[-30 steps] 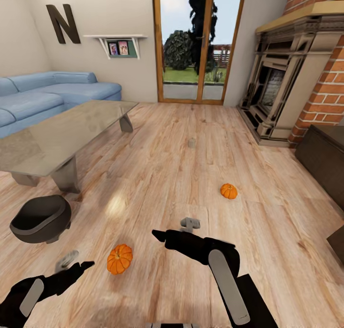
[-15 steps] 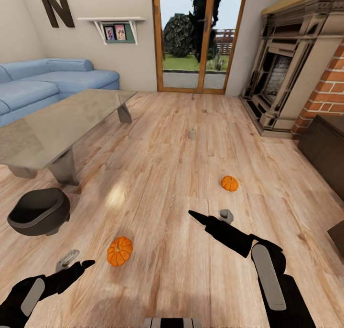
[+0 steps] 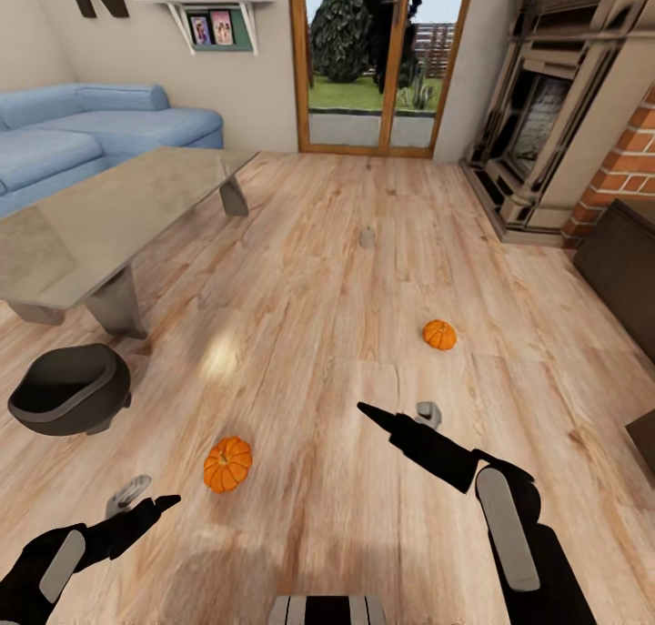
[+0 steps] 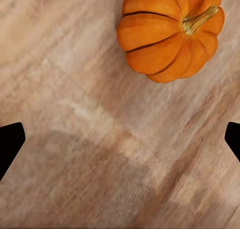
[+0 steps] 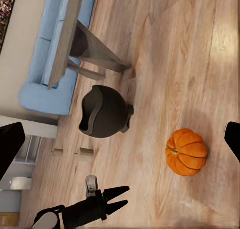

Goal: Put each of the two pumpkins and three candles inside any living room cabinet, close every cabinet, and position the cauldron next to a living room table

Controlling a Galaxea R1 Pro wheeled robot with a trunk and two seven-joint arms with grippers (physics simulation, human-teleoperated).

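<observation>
While both arms are reaching low over the plank floor (image 3: 309, 270), the head view is showing the larger pumpkin (image 3: 227, 463) lying at lower left of centre, just up and right of the left gripper (image 3: 166, 501), which is nearer to it than the right gripper (image 3: 364, 410). Its fingers are looking nearly closed from this angle, with nothing between them. The right one is tapering to a point with nothing in it; how wide it is standing I cannot tell. The smaller pumpkin is sitting up and right of that tip, a candle (image 3: 367, 237) near centre top. The dark cauldron (image 3: 68, 399) is resting at left beside the glass-topped table (image 3: 100, 225).

Looking along the left gripper's fingers, the ribbed, glossy pumpkin (image 4: 170, 33) is occupying the upper right, its stem pointing to the corner; both fingertips are showing at opposite edges, wide apart, empty.

Seen by the right wrist camera, the pumpkin (image 5: 186, 152) is lying at right, the round cauldron (image 5: 105, 112) at centre.
</observation>
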